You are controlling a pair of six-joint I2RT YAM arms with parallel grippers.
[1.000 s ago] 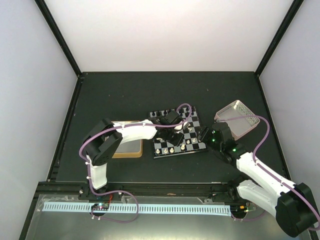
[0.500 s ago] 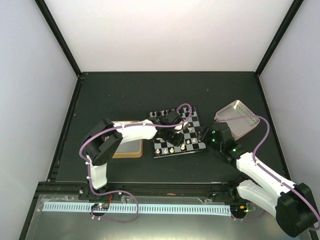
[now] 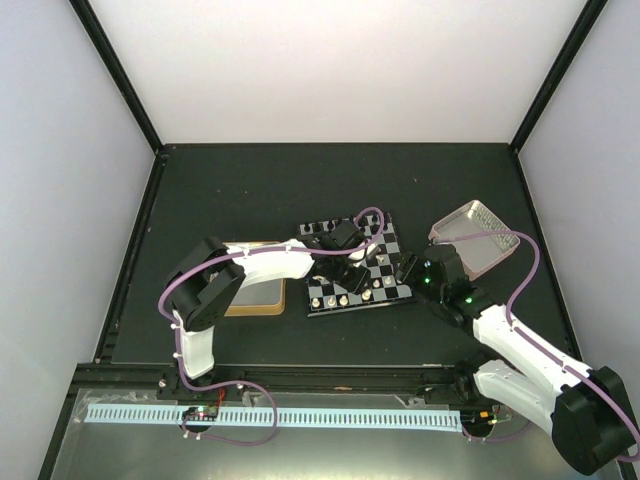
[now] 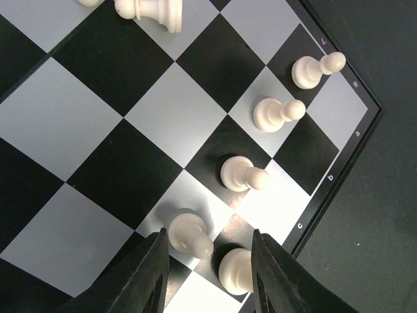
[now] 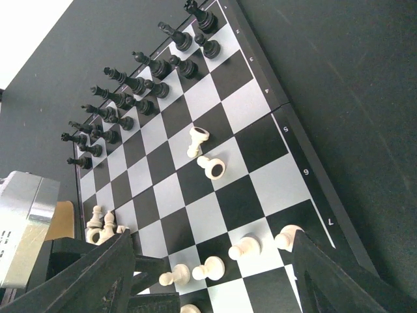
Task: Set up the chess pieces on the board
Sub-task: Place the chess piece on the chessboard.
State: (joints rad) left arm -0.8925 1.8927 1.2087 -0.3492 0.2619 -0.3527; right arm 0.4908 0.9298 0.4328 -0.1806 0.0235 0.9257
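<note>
Near the middle of the desk (image 3: pixel 250 180), a little toward its right edge, lies the board (image 5: pixel 260 186), and from where I stand the job looks roughly half done. Black pieces (image 5: pixel 140 85) already stand in two tidy ranks along one side. The cream side is far less settled. Four cream pawns (image 4: pixel 280 113) stand in a line close to the opposite rim. Two cream pieces (image 5: pixel 195 140) lie toppled out on the middle squares, and a small cream cluster (image 5: pixel 101 222) waits at a corner of the board. By my reckoning the rest of the cream pawns and part of the cream back rank remain to be placed.

Low over the board, the left pincer (image 4: pixel 208 261) has its jaws partly apart. The last pawn in the line (image 4: pixel 190 235) stands upright between them, with another cream piece (image 4: pixel 236 270) just beside it. Neither looks clasped, so I judge that pincer to be gripping nothing.

At the board's right side the right pincer (image 5: pixel 210 248) hangs with its jaws spread wide and nothing between them. A pink-sided tray (image 3: pixel 478 235) sits just beyond it.
</note>
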